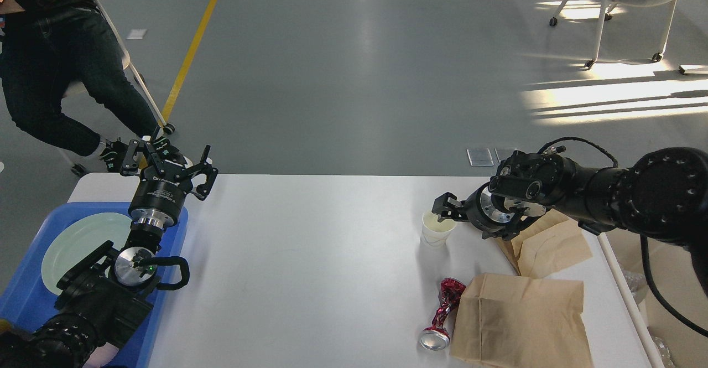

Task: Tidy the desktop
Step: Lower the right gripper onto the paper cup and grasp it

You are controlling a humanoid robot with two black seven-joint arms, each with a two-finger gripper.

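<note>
The white desktop [310, 257] carries a white paper cup [434, 236] standing upright at the right. My right gripper [446, 211] sits low at the cup's right rim, its dark fingers touching or straddling the edge; I cannot make out the gap between them. Behind that arm lies a crumpled brown paper bag [550, 246]. Nearer the front edge lie a second brown bag [525, 318] and a crushed red can [442, 315]. My left gripper [168, 160] stands open and empty above the far corner of the blue tray [27, 296].
A pale green plate [72, 240] lies in the blue tray at the left. The white bin's rim [625, 290] runs along the table's right edge. A seated person [50, 63] is at the back left, and a chair [625, 3] stands far right.
</note>
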